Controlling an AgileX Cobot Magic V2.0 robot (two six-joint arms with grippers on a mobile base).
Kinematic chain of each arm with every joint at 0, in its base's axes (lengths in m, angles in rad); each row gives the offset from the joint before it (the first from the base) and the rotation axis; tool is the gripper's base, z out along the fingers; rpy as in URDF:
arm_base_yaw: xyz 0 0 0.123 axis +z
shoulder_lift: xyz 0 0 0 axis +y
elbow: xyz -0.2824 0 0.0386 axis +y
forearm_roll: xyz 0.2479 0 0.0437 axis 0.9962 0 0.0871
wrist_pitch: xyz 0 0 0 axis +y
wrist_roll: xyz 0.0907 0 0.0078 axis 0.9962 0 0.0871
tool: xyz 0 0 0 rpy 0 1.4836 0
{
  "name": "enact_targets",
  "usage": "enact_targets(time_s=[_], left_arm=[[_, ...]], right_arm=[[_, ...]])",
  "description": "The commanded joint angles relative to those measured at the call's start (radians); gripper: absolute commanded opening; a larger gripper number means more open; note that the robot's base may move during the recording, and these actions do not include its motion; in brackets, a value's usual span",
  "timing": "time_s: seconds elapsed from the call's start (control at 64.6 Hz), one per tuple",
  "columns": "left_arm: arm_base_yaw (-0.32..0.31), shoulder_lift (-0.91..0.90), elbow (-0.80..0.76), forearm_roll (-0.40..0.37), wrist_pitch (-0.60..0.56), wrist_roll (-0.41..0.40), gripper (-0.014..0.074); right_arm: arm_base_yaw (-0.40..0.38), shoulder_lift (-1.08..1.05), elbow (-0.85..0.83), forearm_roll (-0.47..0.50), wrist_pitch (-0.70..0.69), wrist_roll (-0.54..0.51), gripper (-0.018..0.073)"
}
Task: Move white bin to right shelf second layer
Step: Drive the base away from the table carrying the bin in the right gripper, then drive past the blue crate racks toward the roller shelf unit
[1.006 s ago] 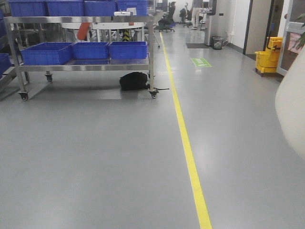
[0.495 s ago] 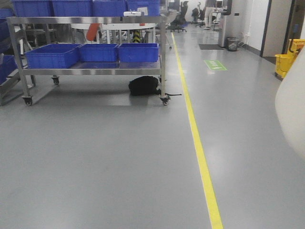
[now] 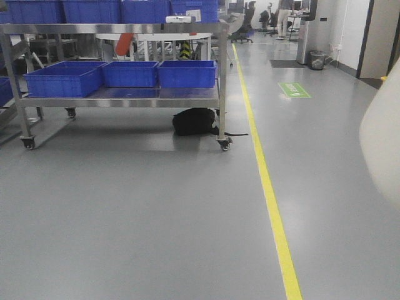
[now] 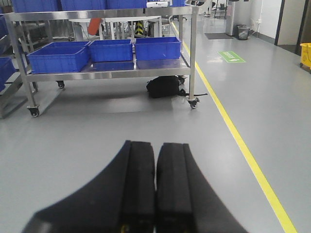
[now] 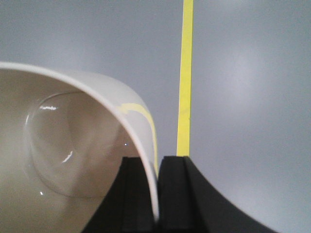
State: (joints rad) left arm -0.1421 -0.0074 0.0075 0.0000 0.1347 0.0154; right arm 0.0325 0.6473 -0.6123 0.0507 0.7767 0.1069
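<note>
Gripping entry, right arm: the right gripper [image 5: 156, 165] is clamped on the white bin [image 5: 63, 145]. One black finger [image 5: 132, 194] sits inside the mouth and the other outside, with the thin rim wall pinched between them.

- White bin: glossy cream interior with a rounded base, mouth turned toward the wrist camera. It is held clear of the grey floor [image 5: 252, 97], just beside the yellow line [image 5: 184, 77]. In the front view it is only a blurred cream mass [image 3: 382, 144] at the right edge, probably its outer wall.
- Left gripper [image 4: 156, 148]: fingers pressed together with nothing between them, pointing out over bare floor toward the cart.
- Steel cart [image 3: 125, 28]: wheeled, with two flat shelves, standing left of the yellow line [image 3: 269, 187] and well apart from the bin.
- Blue crates [image 3: 131, 74]: three in a row along the cart's lower shelf, from its left end to its right end. More blue crates are on the top shelf.
- Black bag [image 3: 195, 121]: on the floor under the cart's right end, near the front right caster.
- Green floor sign [image 3: 294, 90]: right of the line, farther down the aisle.
- Grey waste basket [image 3: 317, 60]: against the far right wall.
</note>
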Motion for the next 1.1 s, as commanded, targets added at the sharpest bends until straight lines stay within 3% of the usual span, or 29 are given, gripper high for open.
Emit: enact_targets(time_s=[0.0, 1.083], left_arm=[[-0.004, -0.015, 0.037, 0.000, -0.087, -0.003, 0.0085], [-0.004, -0.015, 0.037, 0.000, -0.087, -0.003, 0.0085]], right_arm=[[-0.005, -0.002, -0.031, 0.008, -0.080, -0.004, 0.0047], [-0.005, -0.003, -0.031, 0.008, -0.081, -0.004, 0.0047]])
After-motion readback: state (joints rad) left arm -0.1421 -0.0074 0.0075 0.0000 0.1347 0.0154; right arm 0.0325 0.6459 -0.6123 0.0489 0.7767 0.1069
